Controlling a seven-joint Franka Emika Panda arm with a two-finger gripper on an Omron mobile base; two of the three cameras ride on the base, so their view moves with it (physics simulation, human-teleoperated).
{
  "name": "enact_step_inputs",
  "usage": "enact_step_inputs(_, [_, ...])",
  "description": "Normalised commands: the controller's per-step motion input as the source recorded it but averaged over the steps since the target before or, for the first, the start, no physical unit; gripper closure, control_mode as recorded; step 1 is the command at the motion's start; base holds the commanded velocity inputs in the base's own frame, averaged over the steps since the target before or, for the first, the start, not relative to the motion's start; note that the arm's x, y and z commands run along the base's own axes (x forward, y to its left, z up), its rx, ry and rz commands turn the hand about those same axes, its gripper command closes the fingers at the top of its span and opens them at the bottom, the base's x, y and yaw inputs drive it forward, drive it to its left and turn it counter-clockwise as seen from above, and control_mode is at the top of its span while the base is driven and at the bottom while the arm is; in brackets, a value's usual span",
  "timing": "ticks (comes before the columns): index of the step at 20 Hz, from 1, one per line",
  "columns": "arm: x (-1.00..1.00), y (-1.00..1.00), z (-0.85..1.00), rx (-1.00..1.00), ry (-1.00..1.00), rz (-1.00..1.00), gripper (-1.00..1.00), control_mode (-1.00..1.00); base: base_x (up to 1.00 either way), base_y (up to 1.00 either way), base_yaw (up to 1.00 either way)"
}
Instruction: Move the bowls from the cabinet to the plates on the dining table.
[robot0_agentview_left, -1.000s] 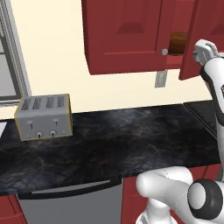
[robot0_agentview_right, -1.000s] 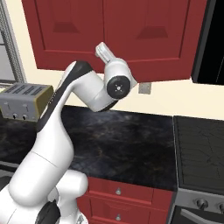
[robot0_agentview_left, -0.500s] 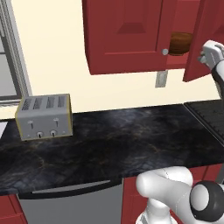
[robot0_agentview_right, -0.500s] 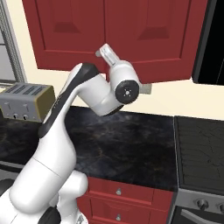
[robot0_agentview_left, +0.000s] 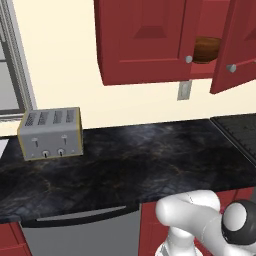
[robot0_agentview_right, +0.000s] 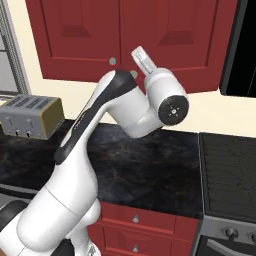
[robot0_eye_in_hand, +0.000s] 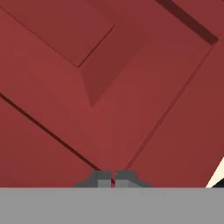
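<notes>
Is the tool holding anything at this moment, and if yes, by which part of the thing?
Nothing is held. In the hand view the tool has its tips together with nothing between them, facing the red cabinet door. The brown bowl sits inside the cabinet.

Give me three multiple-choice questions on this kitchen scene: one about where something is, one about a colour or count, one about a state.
1. Where is the brown bowl?
A. inside the wall cabinet
B. on the counter
C. on the toaster

2. How many slots does the toaster have?
A. two
B. four
C. six

3. How is the cabinet's right door?
A. shut
C. removed
B. swung open

Answers: 1 A, the bowl shows in the gap between the doors. 2 B, four slots line its top. 3 B, the door angles outward.
</notes>
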Motion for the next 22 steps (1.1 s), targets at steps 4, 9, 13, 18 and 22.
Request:
enact_step_inputs(4, [-0.48, -0.23, 0.07, -0.01, -0.01, 0.01, 1.00, -1.00, 0.00, 0.00, 0.00])
enact_step_inputs(9, [-0.44, 0.06, 0.03, -0.03, -0.01, 0.00, 1.00, -1.00, 0.00, 0.00, 0.00])
enact_step_inputs(13, [-0.30, 0.36, 0.01, -0.07, 0.00, 0.00, 1.00, -1.00, 0.00, 0.00, 0.00])
enact_step_inputs(18, [-0.07, 0.65, 0.00, -0.11, 0.01, -0.01, 1.00, -1.00, 0.00, 0.00, 0.00])
enact_step_inputs(22, [0.00, 0.69, 0.03, -0.10, 0.00, -0.06, 1.00, -1.00, 0.00, 0.00, 0.00])
